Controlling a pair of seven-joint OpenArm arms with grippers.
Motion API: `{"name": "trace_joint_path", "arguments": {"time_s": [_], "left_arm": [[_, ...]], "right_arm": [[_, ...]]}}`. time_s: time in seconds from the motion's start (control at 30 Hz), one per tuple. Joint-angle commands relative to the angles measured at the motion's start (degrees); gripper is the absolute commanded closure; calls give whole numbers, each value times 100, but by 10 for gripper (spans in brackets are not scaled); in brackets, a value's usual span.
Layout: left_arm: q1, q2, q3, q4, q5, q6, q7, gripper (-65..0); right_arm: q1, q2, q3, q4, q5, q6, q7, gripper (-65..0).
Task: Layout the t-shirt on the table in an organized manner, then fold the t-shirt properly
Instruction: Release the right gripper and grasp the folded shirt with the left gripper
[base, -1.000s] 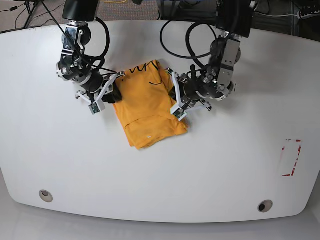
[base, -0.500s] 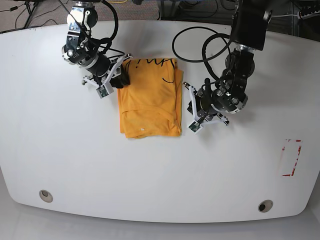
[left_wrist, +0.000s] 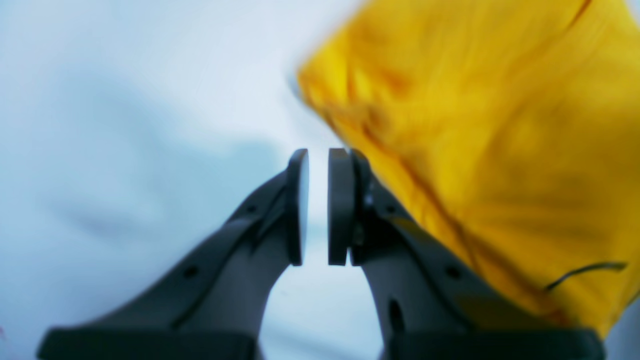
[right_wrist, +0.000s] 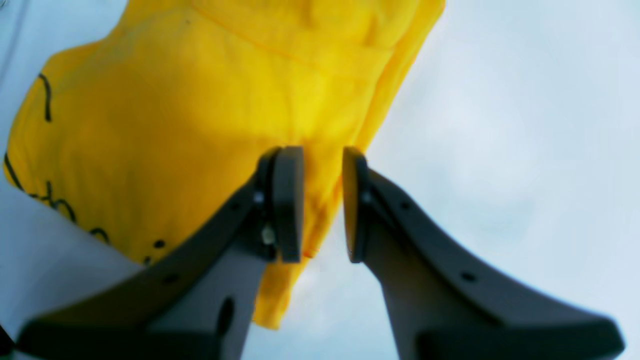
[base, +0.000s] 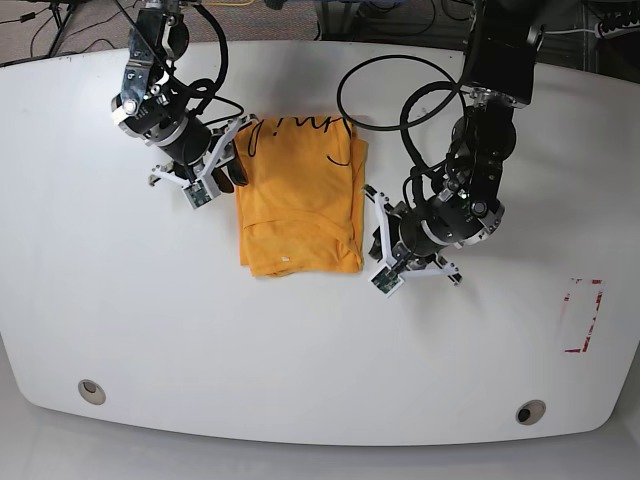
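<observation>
The orange-yellow t-shirt (base: 300, 205) lies folded into a neat upright rectangle on the white table (base: 300, 350), dark marks along its far edge. My right gripper (base: 230, 172) hovers at the shirt's upper left edge. In the right wrist view its jaws (right_wrist: 322, 155) stand a little apart, the t-shirt (right_wrist: 200, 100) lying under and past them, nothing pinched. My left gripper (base: 375, 240) sits just off the shirt's right edge. The left wrist view shows this gripper (left_wrist: 318, 155) nearly closed and empty over bare table, with the t-shirt (left_wrist: 500, 125) to its right.
A red-taped rectangle (base: 583, 315) marks the table's right side. Two grey grommet holes (base: 92, 391) (base: 530, 412) sit near the front edge. Black cables (base: 385, 75) loop over the table behind the shirt.
The shirt has swung from a slant to lie square. My left gripper has drawn off its right edge toward the front. My right gripper has risen higher over the shirt's left edge.
</observation>
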Motion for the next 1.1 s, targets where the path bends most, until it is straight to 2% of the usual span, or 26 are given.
{"name": "trace_joint_path", "arguments": {"time_s": [0.0, 0.13, 0.2, 0.3, 0.47, 0.57, 0.63, 0.83, 1.07], "left_arm": [[-92, 362, 20, 334, -51, 32, -96, -43], [-84, 757, 20, 299, 11, 226, -184, -43], [-66, 1003, 82, 176, 187, 551, -421, -46], [66, 1197, 257, -17, 354, 806, -764, -72], [294, 1275, 618, -369, 538, 1070, -1318, -267], [435, 1275, 732, -589, 547, 1131, -1529, -340], [523, 1275, 829, -791, 547, 1149, -1722, -342], [576, 1275, 1101, -1538, 521, 1149, -2127, -285], [558, 1275, 1110, -2558, 521, 1140, -2461, -275]], "right_arm": [[73, 56, 232, 298, 91, -12, 105, -136], [169, 65, 610, 368, 91, -12, 87, -136], [178, 118, 847, 360, 91, -12, 87, -136], [240, 241, 988, 360, 91, -12, 87, -136], [249, 390, 1014, 342, 91, -12, 87, -135], [249, 408, 1014, 351, 91, -12, 78, -133], [249, 408, 1014, 351, 91, -12, 78, -133], [240, 399, 1014, 351, 91, -12, 78, -132], [240, 382, 1014, 342, 99, -12, 78, -132]]}}
